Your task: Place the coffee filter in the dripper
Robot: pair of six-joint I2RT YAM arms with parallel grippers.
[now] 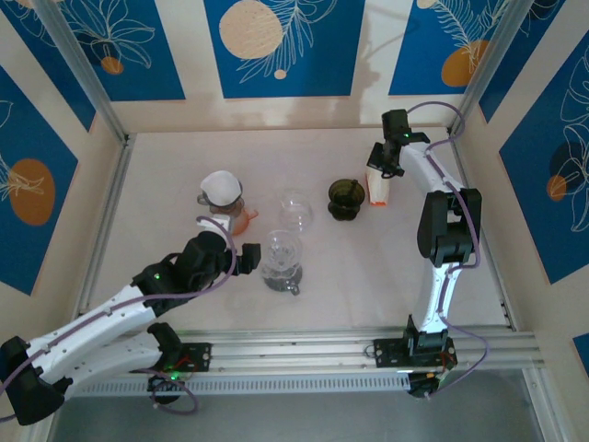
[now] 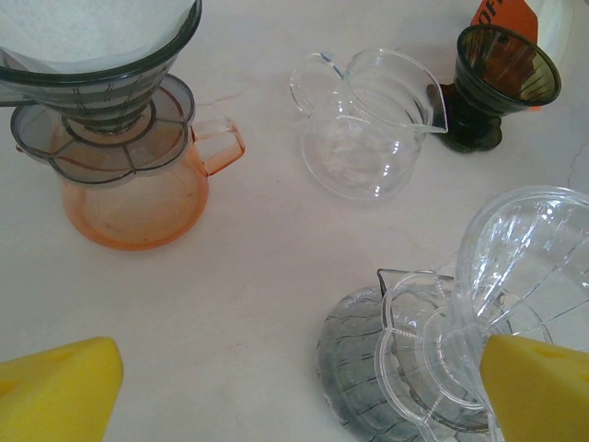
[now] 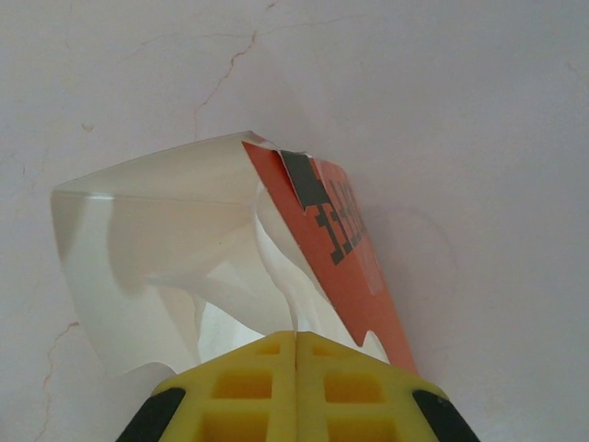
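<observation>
Coffee filter: I take the supply to be inside the orange-and-white filter packet (image 1: 377, 190) at the far right, standing just right of the dark green dripper (image 1: 345, 198). I see no loose filter out of it yet.
Right gripper (image 3: 294, 345): the pads are pressed together at the packet's open mouth, pinching wrapper or paper. Which of the two, I cannot tell.
Left gripper (image 2: 294, 405): it is spread wide and holding nothing, with one finger (image 2: 538, 387) just beside the clear dripper (image 2: 525, 267) that sits on the ribbed server (image 2: 359, 368).
Already seated: the grey dripper (image 2: 92, 69) on the orange server (image 2: 129, 203), far left, has a white filter (image 2: 83, 28) in it.
Left to do: as I judge it, draw one filter free, carry it to an empty dripper (the green one is nearest) and settle it inside.
Progress: early, at the pickup stage.
</observation>
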